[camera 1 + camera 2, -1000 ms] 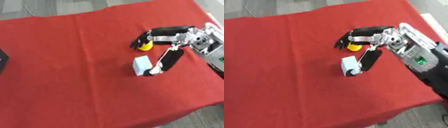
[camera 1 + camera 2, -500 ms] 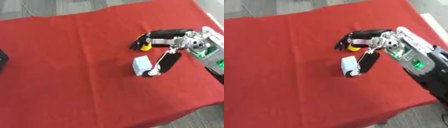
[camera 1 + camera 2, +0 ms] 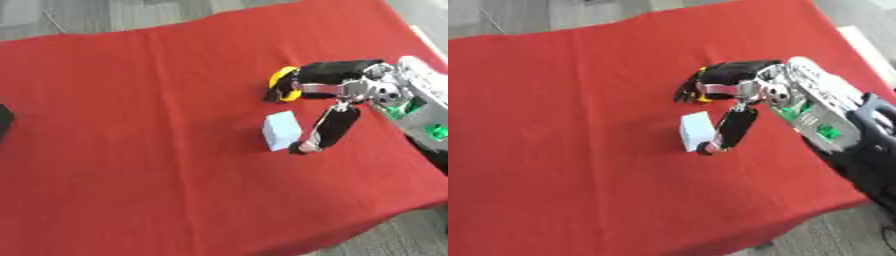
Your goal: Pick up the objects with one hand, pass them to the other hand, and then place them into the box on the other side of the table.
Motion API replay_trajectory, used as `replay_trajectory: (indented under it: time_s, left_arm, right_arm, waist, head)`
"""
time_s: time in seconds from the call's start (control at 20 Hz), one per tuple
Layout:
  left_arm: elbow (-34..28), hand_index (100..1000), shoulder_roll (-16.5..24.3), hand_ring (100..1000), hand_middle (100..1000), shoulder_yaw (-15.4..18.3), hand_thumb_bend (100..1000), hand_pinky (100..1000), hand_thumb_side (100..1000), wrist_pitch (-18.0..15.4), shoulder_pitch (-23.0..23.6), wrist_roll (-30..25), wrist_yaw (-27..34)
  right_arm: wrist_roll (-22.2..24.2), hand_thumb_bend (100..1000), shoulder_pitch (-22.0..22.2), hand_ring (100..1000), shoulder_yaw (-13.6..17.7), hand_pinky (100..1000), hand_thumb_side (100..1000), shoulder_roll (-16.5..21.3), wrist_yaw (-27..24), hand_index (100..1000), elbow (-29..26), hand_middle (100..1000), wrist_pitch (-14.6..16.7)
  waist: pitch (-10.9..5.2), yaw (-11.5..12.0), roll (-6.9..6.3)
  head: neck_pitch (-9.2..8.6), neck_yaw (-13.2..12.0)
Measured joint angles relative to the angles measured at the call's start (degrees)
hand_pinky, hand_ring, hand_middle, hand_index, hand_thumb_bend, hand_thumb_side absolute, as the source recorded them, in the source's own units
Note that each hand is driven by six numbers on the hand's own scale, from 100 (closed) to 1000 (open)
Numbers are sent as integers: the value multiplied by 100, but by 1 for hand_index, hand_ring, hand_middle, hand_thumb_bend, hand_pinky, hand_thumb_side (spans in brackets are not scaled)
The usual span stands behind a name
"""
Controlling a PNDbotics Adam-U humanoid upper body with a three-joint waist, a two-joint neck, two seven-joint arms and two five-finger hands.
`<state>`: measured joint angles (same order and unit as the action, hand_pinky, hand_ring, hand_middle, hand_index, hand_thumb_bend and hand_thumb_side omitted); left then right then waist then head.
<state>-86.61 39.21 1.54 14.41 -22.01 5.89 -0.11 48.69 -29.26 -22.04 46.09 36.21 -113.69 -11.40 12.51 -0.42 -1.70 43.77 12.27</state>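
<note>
My right hand (image 3: pixel 354 87) reaches in from the right over the red cloth and is open. Its fingers (image 3: pixel 319 74) stretch left and lie over a small yellow object (image 3: pixel 282 79), hiding most of it. The thumb (image 3: pixel 330 130) points down toward the near edge, its tip right beside a small pale blue-white block (image 3: pixel 281 131) that stands on the cloth. I cannot tell whether the thumb touches the block. My left hand shows in neither view.
A red cloth (image 3: pixel 131 150) covers the table, its near edge running along the lower right. A dark object (image 3: pixel 4 122), cut off by the frame, sits at the far left edge. Grey floor shows beyond the far edge.
The fingers have crept slightly further over the yellow object, covering more of it. The pale block has stayed where it was.
</note>
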Motion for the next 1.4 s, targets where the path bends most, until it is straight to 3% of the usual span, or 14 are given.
replay_trajectory:
  time_s: [0.45, 0.5, 0.55, 1.4]
  left_arm:
    - [30, 732, -48, 805, 786, 0, 152, 815, 772, 8, 29, -17, 0]
    - [30, 732, -50, 805, 786, 0, 152, 815, 772, 8, 29, -18, 0]
    - [30, 732, -50, 808, 786, 0, 151, 815, 772, 8, 29, -18, 0]
    - [30, 732, -100, 810, 788, 0, 142, 817, 778, 2, 36, -38, 2]
  right_arm:
    - [38, 437, -69, 853, -73, 900, 195, -72, 242, 892, 234, 817, 55]
    - [27, 393, -86, 853, -84, 901, 172, -93, 285, 891, 271, 817, 81]
    - [13, 436, -98, 853, -104, 901, 192, -102, 318, 891, 309, 817, 102]
    - [-244, 434, -107, 847, -209, 897, 182, -203, 623, 875, 928, 806, 297]
  waist:
    - [0, 2, -15]
    - [0, 6, -28]
    - [0, 10, -39]
    - [2, 42, -110]
  head:
    - [-1, 53]
    - [-1, 55]
    - [-1, 56]
    - [-3, 96]
